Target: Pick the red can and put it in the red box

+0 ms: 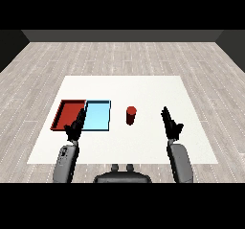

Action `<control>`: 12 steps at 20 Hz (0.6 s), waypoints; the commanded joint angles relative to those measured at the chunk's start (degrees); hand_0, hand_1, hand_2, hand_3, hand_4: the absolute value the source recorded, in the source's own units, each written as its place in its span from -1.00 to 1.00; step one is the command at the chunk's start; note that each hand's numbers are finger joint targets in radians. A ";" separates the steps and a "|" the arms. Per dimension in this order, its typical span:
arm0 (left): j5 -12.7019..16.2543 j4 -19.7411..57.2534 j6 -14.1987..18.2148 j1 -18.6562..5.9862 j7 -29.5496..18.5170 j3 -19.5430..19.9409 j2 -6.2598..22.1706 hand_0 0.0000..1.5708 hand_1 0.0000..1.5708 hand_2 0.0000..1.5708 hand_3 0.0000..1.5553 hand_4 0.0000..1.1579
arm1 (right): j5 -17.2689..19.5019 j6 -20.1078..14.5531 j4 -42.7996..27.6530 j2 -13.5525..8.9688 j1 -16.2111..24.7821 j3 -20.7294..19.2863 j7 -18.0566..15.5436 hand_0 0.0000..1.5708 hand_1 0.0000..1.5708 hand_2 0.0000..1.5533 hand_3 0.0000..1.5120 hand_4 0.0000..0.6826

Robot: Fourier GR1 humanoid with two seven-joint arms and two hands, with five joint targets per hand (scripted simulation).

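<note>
perhaps lab, white table point(143, 86), plank floor point(119, 55)

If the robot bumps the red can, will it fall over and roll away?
Probably. The red can stands upright and looks tall and narrow, so a side push could tip it. Its round body would then likely roll on the flat white table.

White table point(143, 86) on grey wood-plank floor point(119, 55); dark wall point(122, 35) behind.

a white table point(143, 142) stands on a grey plank floor point(119, 55). a light blue tray point(98, 116) lies flat on the table, left of the table's middle.
</note>
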 commanded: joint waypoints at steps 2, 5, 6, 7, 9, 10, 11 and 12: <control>-0.88 0.43 -0.06 0.43 -0.49 1.03 -0.39 -1.00 -1.00 -1.00 -1.00 -1.00 | 2.35 -1.01 2.65 1.76 -2.16 0.47 0.29 -1.00 -1.00 -1.00 -1.00 -1.00; -1.41 0.87 0.62 1.18 -1.15 1.79 -0.19 -1.00 -1.00 -1.00 -1.00 -1.00 | 4.79 -3.35 6.66 3.49 -5.33 1.82 0.71 -1.00 -1.00 -1.00 -1.00 -1.00; -2.14 -2.98 1.92 1.11 3.70 1.00 -0.42 -1.00 -1.00 -1.00 -1.00 -1.00 | 4.61 -2.51 6.42 3.47 -3.57 2.23 0.15 -1.00 -1.00 -1.00 -1.00 -1.00; 0.31 -5.79 2.24 -1.22 -11.99 3.21 -2.04 -1.00 -1.00 -1.00 -1.00 -1.00 | -1.52 0.15 1.06 5.94 -5.35 1.75 -7.75 -1.00 -1.00 -1.00 -1.00 -1.00; 0.97 -3.77 0.84 1.18 -16.91 1.66 -3.99 -1.00 -1.00 -1.00 -1.00 -1.00 | -1.66 -1.54 1.82 6.01 -6.41 4.17 -8.86 -1.00 -1.00 -1.00 -1.00 -1.00; 2.47 -0.73 -0.72 -1.75 -18.42 5.00 -1.31 -1.00 -1.00 -1.00 -1.00 -1.00 | -1.96 -0.18 5.96 6.04 -6.74 2.74 -12.82 -1.00 -1.00 -1.00 -1.00 -1.00; 0.04 -3.52 0.94 2.03 -19.52 2.20 -3.39 -1.00 -1.00 -1.00 -1.00 -1.00 | -3.33 1.97 4.92 5.14 -6.25 0.82 -12.78 -1.00 -1.00 -1.00 -1.00 -1.00; 1.16 -2.89 -0.12 2.07 -19.60 3.43 -2.33 -1.00 -1.00 -1.00 -1.00 -1.00 | -3.07 2.30 6.59 5.05 -7.78 0.86 -12.94 -1.00 -1.00 -1.00 -1.00 -1.00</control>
